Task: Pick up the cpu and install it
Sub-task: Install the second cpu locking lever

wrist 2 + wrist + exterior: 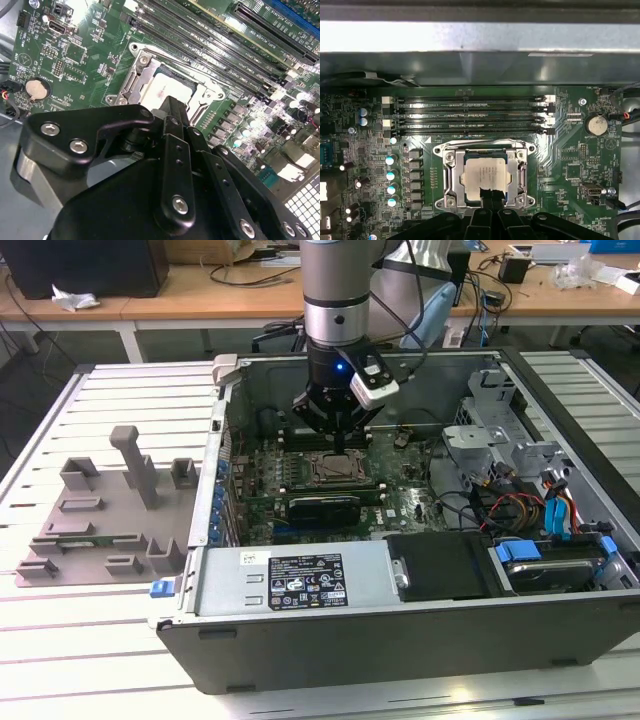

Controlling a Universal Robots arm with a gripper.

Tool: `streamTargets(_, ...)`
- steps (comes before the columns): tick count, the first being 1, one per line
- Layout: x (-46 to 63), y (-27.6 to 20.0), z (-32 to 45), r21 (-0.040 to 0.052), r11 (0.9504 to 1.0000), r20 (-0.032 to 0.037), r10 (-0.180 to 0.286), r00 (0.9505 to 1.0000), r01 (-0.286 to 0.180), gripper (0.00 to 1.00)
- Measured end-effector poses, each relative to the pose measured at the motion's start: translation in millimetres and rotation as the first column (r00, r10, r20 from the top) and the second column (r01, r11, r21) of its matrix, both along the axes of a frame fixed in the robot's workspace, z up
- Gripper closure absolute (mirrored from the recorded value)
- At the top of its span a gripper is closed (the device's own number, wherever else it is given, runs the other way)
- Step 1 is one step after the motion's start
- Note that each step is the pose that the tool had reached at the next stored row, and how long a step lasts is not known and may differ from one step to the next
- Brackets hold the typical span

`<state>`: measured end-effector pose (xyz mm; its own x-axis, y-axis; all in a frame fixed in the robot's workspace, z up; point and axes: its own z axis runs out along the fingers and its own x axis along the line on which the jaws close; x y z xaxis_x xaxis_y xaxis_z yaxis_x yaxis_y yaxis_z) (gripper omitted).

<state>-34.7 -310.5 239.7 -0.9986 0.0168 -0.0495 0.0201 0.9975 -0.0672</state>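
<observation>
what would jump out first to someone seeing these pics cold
The open computer case on the slatted table draws the eye first, with the robot arm reaching down into its middle. Its gripper sits right over the cpu, which lies in the metal-framed socket below four long memory slots. At the exterior view's left rests a grey plastic tray.

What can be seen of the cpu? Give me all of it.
The cpu is a small flat square chip with a pale silvery metal top, faintly printed, and a thin darker rim. It lies flat inside the metal socket frame on the green motherboard, just below the four long memory slots in the first wrist view. The gripper has its dark fingertips at the chip's near edge, partly covering it. In the second wrist view the chip shows just beyond the gripper's tip.
</observation>
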Motion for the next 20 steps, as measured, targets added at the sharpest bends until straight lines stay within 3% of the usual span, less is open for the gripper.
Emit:
streamTargets(8,0.0,-0.4,0.0,0.0,1.0,0.0,0.0,1.0,0.0,0.89)
streamTargets(15,0.0,-15.6,0.0,0.0005,1.0,0.0,0.0,1.0,0.0,0.89)
streamTargets(18,-0.1,-26.5,0.0,0.0026,1.0,0.0,0.0,1.0,0.0,0.89)
streamTargets(20,0.0,-30.4,-0.1,0.004,1.0,-0.0001,0.0,1.0,0.0,0.89)
